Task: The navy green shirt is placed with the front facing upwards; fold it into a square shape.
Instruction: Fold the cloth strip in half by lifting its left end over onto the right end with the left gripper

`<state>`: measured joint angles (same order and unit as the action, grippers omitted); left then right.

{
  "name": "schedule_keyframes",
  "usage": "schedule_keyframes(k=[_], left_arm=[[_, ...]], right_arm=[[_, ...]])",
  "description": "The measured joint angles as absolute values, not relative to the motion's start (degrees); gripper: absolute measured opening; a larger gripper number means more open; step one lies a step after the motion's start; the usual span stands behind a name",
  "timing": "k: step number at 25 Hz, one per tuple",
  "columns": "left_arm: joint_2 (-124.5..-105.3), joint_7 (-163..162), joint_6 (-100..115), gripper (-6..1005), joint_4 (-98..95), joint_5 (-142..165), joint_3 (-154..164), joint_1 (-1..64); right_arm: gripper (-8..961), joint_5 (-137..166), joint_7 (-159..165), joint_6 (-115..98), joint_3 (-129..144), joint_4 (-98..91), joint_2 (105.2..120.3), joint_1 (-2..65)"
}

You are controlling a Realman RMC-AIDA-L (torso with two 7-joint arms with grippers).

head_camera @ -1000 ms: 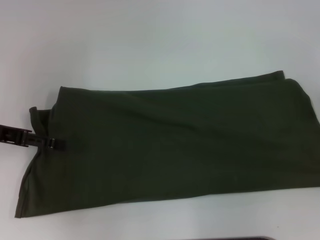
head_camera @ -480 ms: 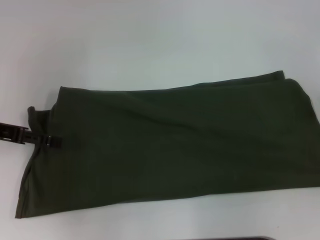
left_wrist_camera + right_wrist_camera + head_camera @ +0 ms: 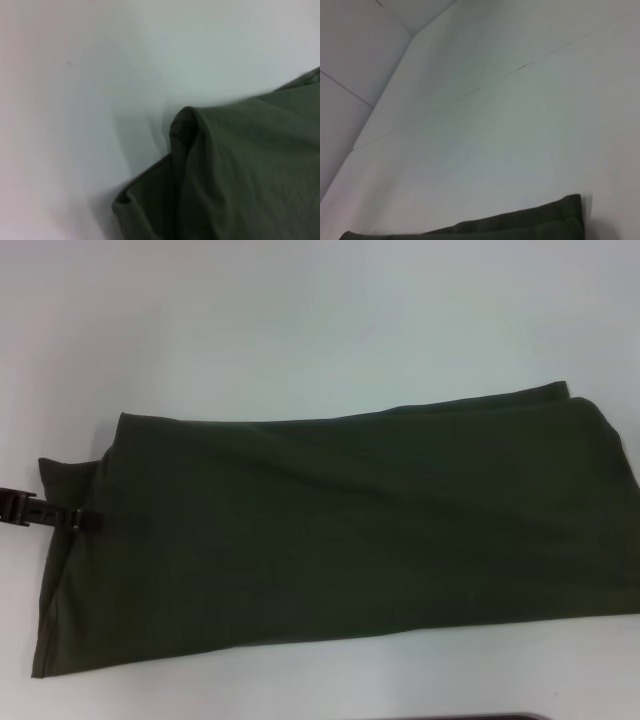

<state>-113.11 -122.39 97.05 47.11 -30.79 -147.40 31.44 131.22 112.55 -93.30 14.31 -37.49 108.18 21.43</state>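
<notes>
Bkgd was a plain white table (image 3: 300, 320), filling most of the head view, w/ soft even light and a faint bluish cast toward centre. In the right wrist view, thin dark seam lines (image 3: 520, 67) ran diagonally across white panels; upper left of that frame showed a greyer, angled surface (image 3: 355, 45).

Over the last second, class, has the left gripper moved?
Yes. The left gripper has slid toward the robot's left, pulling the shirt's left edge outward; the far top-left corner stayed put.
</notes>
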Motion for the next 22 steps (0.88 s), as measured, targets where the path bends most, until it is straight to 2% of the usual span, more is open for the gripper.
schedule_keyframes(k=[11, 22], left_arm=[[-112.86, -122.8, 96.3, 905, 46.7, -29.4, -147.5, 30.7], [-113.7, -122.7, 96.2, 904, 46.5, -29.3, -147.3, 31.0]], right_arm=[[895, 131.2, 112.6, -93.1, 14.2, -37.5, 108.18, 21.8], [896, 131.2, 112.8, -93.1, 14.2, -37.7, 108.18, 21.9]])
